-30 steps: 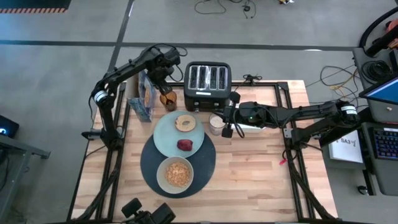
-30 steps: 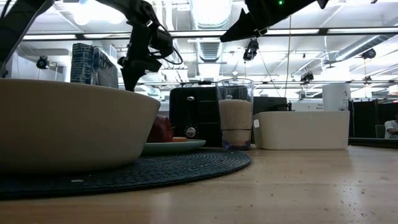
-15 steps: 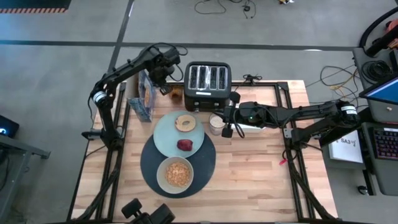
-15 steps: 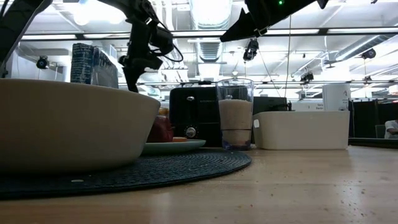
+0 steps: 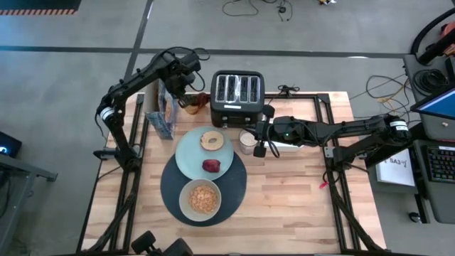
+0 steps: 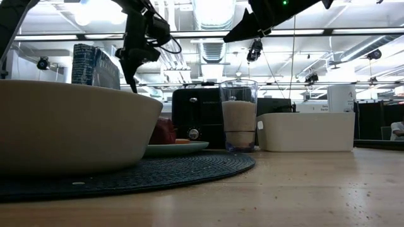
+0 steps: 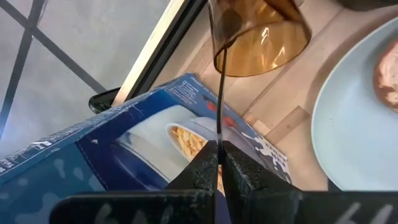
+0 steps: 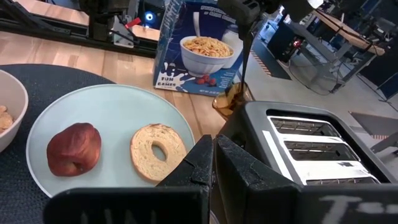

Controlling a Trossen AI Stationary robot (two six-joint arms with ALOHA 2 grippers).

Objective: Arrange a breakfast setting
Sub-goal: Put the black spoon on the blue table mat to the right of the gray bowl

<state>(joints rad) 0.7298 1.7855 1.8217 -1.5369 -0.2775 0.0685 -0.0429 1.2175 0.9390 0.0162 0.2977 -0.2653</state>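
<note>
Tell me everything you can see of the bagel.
The bagel is a cut half, a round ring with a hole through the middle. Its pale tan, lightly toasted face is turned up and its edge is browner. It lies flat on the mint plate, on the half nearer the toaster. The dark-red fruit sits beside it with a gap between them. Only the plate touches it.
</note>
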